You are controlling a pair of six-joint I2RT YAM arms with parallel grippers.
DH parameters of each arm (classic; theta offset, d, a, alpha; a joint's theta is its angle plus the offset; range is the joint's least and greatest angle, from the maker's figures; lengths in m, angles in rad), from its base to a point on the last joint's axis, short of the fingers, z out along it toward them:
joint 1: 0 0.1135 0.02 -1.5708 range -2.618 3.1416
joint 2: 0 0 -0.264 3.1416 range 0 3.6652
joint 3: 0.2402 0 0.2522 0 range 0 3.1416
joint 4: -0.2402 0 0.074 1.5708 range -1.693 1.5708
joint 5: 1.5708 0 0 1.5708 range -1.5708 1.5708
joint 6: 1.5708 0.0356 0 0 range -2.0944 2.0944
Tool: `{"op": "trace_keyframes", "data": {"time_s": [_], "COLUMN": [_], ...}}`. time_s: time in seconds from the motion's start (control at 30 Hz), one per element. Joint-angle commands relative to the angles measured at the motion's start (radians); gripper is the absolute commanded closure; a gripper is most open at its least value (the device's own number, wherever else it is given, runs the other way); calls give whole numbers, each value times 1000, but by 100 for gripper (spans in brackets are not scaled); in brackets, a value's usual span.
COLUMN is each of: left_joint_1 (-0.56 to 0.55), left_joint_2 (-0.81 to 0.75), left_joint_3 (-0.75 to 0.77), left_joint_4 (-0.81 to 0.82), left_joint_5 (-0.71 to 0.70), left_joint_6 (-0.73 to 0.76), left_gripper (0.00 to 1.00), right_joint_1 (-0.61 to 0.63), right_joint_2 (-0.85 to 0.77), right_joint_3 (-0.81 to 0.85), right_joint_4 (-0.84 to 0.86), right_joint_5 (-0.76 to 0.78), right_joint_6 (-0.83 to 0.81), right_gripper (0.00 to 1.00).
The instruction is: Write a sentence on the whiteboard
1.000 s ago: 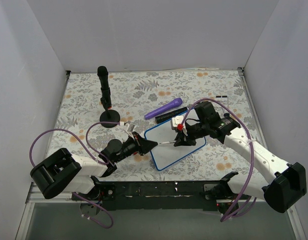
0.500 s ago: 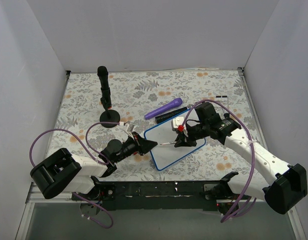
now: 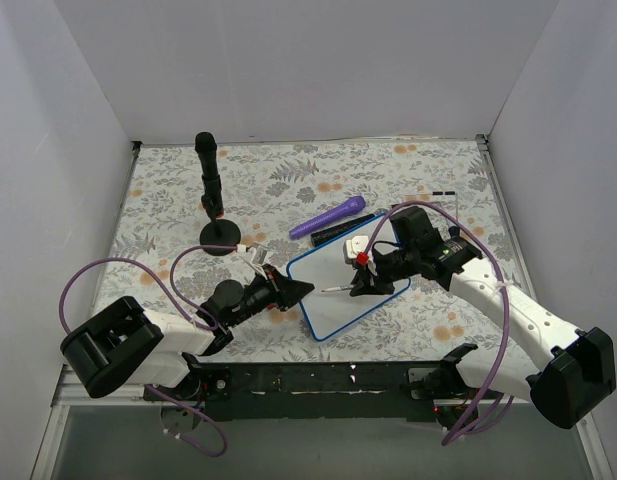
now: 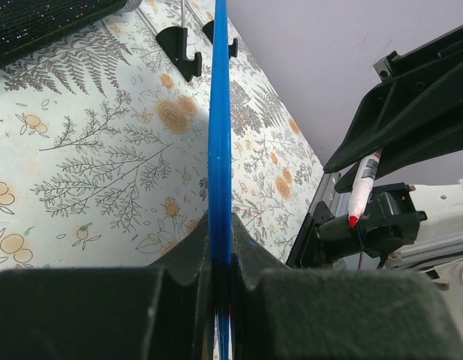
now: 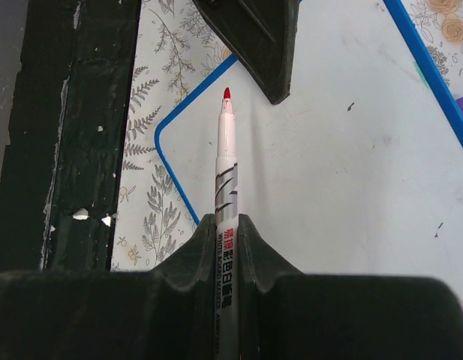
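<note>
Right hand (image 5: pixel 227 229) is clamped on the red marker (image 5: pixel 226 161), with the tip poised over the whiteboard (image 3: pixel 340 312) near the edge pinched by the shut left hand (image 4: pixel 220 238). The board is held mid-desk above the floral mat (image 3: pixel 168 200), blank. The tip has been shifted only slightly in the last second. No sentence has been started, and contact cannot be told.

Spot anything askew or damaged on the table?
Nothing damaged or spilled. The whiteboard is held askew above the floral mat, its left edge pinched in the left gripper. A few dark specks dot its blank surface beside the red marker.
</note>
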Motion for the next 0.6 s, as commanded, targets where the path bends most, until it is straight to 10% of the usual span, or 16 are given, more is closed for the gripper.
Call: {"op": "trace_keyframes", "data": {"time_s": [0.0,0.57], "left_joint_1": [-4,-4], "left_joint_2": [-35,-45], "left_joint_3": [-4,-1], "left_joint_4": [62,53], "left_joint_5": [-40,-43], "left_joint_6": [1,-1], "left_gripper": [100,100], "right_joint_1": [4,7], "right_joint_2": [-14,-11], "right_joint_3": [-1,0], "right_joint_4": [31,45], "right_joint_5": [-27,-13], "right_joint_6": [1,13], "right_gripper": [99,99]}}
